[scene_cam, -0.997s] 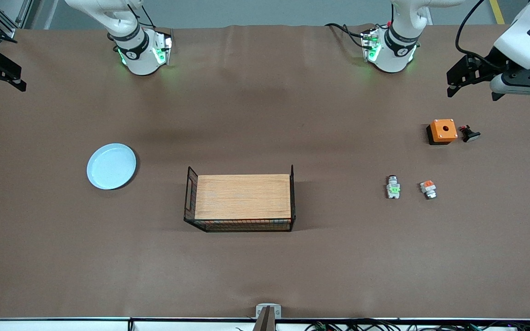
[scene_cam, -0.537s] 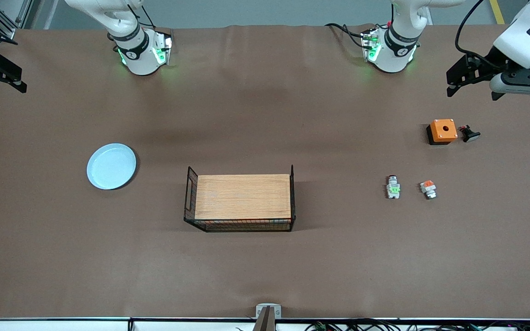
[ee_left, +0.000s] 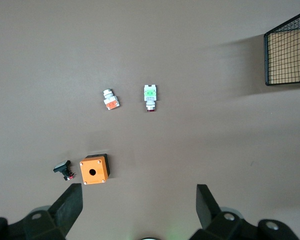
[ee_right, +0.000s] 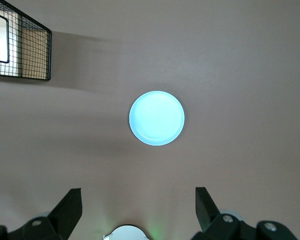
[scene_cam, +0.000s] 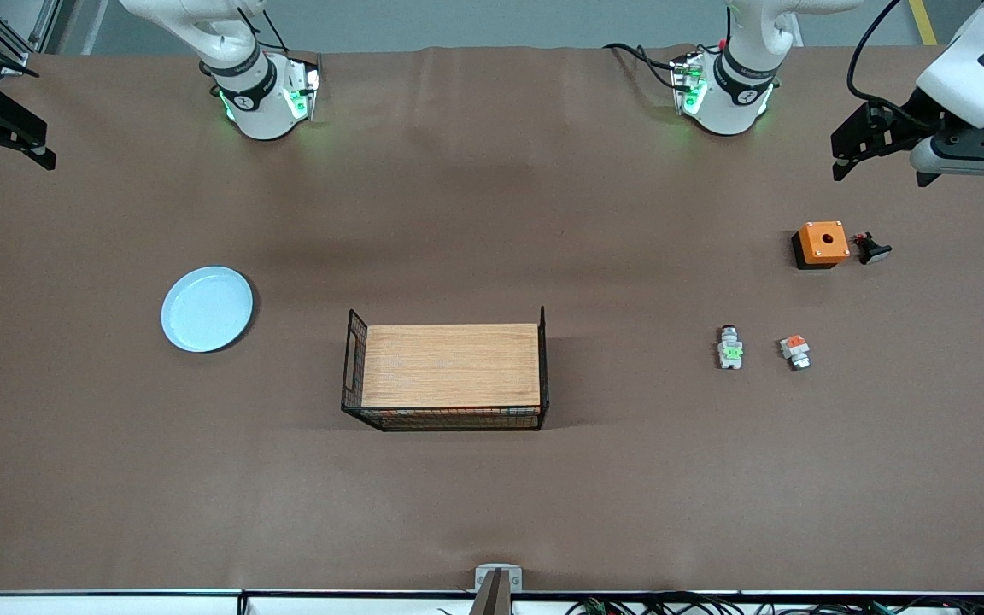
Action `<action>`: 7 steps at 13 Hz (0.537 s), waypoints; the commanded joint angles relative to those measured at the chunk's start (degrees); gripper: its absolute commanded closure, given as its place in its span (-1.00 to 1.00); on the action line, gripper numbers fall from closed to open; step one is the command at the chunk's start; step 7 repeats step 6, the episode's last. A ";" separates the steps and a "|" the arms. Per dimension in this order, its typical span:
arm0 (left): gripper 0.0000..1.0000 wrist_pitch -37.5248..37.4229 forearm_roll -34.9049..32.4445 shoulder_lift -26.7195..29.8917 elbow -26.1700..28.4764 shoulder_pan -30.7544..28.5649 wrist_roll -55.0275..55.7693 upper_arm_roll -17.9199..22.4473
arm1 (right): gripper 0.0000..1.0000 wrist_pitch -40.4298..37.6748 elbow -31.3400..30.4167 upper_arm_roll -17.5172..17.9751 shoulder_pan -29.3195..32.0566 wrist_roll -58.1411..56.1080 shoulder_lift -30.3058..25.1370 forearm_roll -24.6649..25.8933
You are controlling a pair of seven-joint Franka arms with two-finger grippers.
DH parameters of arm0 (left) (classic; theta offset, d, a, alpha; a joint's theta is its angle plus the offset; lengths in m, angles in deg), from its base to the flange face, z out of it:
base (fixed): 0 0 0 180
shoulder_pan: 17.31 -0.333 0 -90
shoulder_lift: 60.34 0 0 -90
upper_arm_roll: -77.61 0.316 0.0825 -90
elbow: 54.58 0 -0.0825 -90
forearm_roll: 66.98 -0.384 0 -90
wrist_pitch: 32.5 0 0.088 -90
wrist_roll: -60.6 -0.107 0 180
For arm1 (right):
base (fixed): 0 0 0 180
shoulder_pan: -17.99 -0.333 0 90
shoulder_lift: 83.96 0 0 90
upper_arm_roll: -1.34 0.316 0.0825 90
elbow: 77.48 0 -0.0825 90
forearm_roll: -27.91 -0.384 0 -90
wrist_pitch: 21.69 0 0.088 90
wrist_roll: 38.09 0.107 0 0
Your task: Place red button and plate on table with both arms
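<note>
While both arms hang high at the table ends, nothing is gripped.
Left gripper (scene_cam: 852,147): fingers spread, empty, over the table edge at the left arm's end; its wrist view confirms the wide gap.
Right gripper (scene_cam: 9,137): fingers spread, empty, over the right arm's end.
Red button (scene_cam: 729,348): flat on the table (scene_cam: 492,512), green mark up, beside the orange-marked switch piece (scene_cam: 795,351).
Plate (scene_cam: 207,308): flat on the table, toward the right arm's end, well apart from the wire tray (scene_cam: 445,367).
Button approach: descend vertically, close across the narrow body; avoid the neighbouring piece.
Plate approach: pinch the raised rim; a centre grasp likely slips.
Orange box (scene_cam: 821,243): leave untouched.
</note>
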 commanded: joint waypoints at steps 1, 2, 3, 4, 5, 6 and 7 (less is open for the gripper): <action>-1.00 0.53 -1.27 1.44 1.32 -0.32 -0.76 -0.66 | -1.00 -1.17 1.63 0.00 -0.17 -0.06 0.73 -0.68; -1.00 0.53 -1.27 1.44 1.41 -0.32 -0.67 -0.66 | -1.00 -1.17 1.63 0.09 -0.35 -0.06 0.64 -0.68; -1.00 0.53 -1.27 1.44 1.50 -0.32 -0.76 -0.66 | -1.00 -1.17 1.63 0.18 -0.70 -0.06 0.55 -0.68; -1.00 0.53 -1.27 1.44 1.50 -0.32 -0.67 -0.66 | -1.00 -1.17 1.63 0.09 -1.14 -0.14 0.55 -0.68; -1.00 0.53 -1.27 1.44 1.50 -0.32 -0.67 -0.66 | -1.00 -1.17 1.72 -0.17 -0.88 -1.36 0.55 -0.68; -1.00 0.53 -1.27 1.53 1.50 -0.32 -0.67 -0.66 | -1.00 -1.17 1.72 -0.43 -0.70 -3.64 0.47 -0.77; -1.00 0.53 -1.27 1.53 1.50 -0.32 -0.67 -0.66 | -1.00 -1.17 1.72 -0.43 -0.70 -3.64 0.47 -0.77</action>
